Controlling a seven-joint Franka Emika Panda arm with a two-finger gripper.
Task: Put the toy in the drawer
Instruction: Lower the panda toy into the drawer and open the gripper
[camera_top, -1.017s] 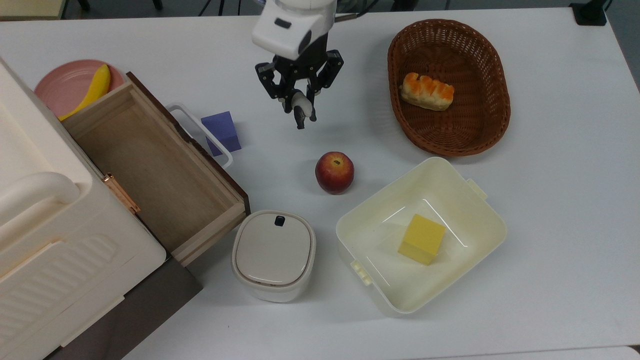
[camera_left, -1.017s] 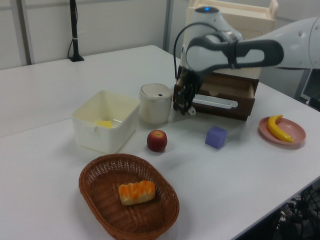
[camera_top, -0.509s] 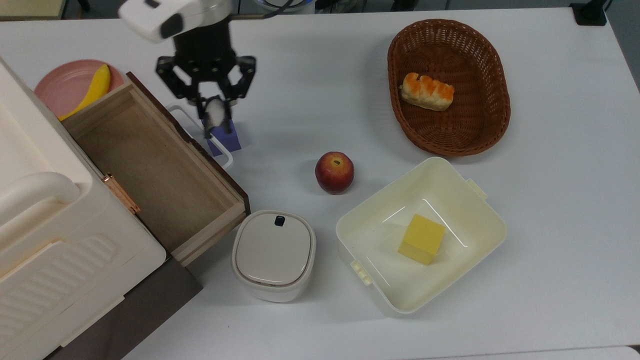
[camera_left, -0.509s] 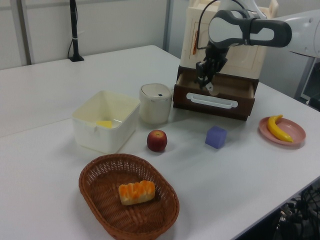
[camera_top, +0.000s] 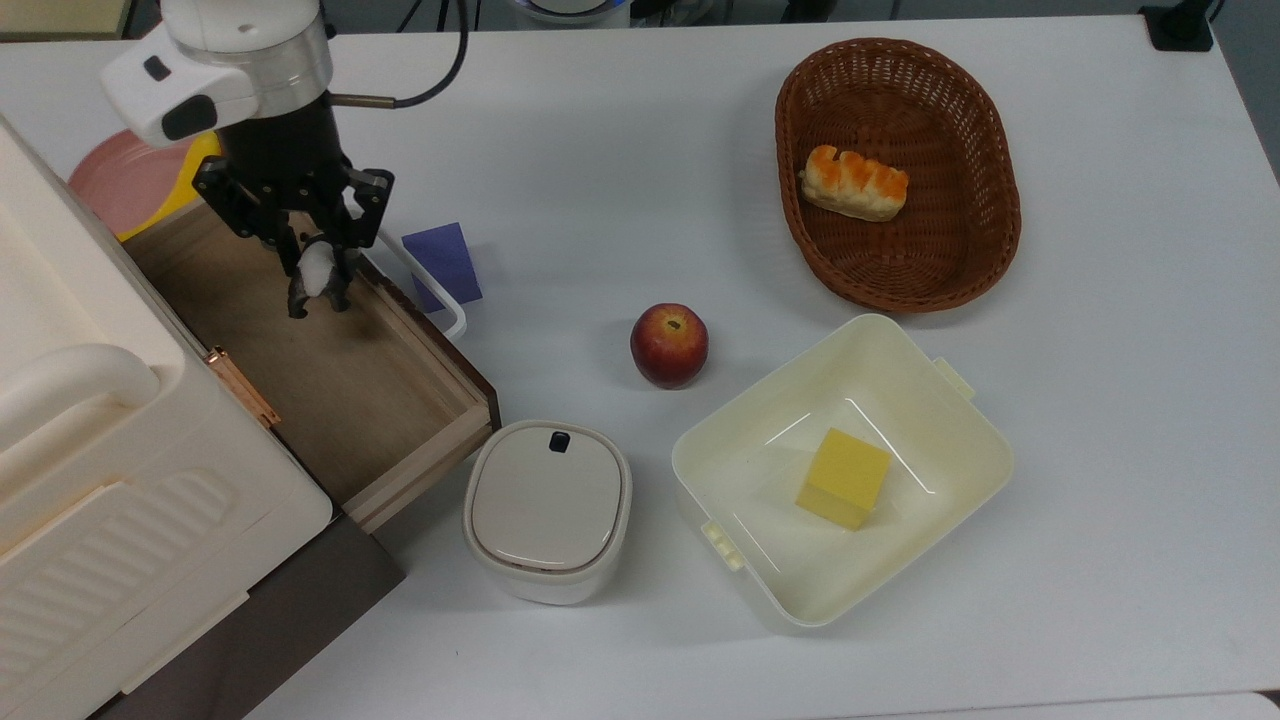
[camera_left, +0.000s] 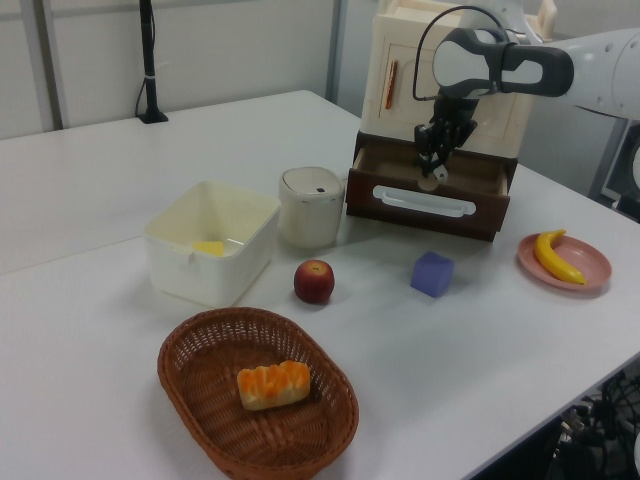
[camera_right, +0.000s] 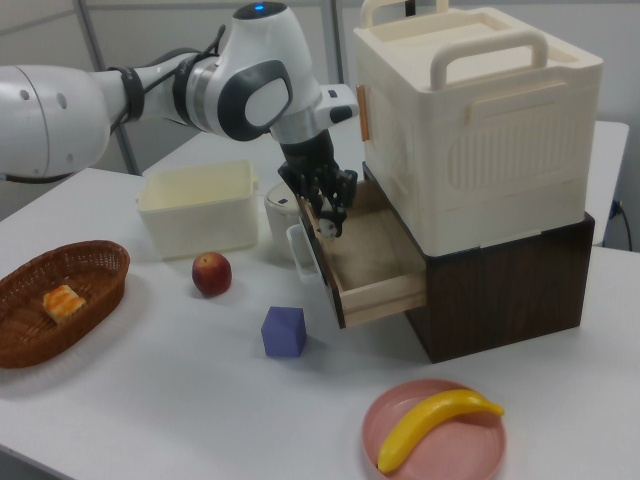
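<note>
Top view: gripper (camera_top: 317, 282) clamped on toy (camera_top: 316, 266), open drawer (camera_top: 330, 370) directly beneath it.

From where I stand, nothing here carries words, numbers, labels or brand marks that I can read.

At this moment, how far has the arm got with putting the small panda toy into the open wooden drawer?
Done: the shallow light-wood drawer stands open, and the small black-and-white panda toy is off the table, clamped in the two-finger gripper. In hand: the gripper hangs above the drawer's inside, near its dark front edge. Left: lower the toy, open the fingers, release it.
</note>
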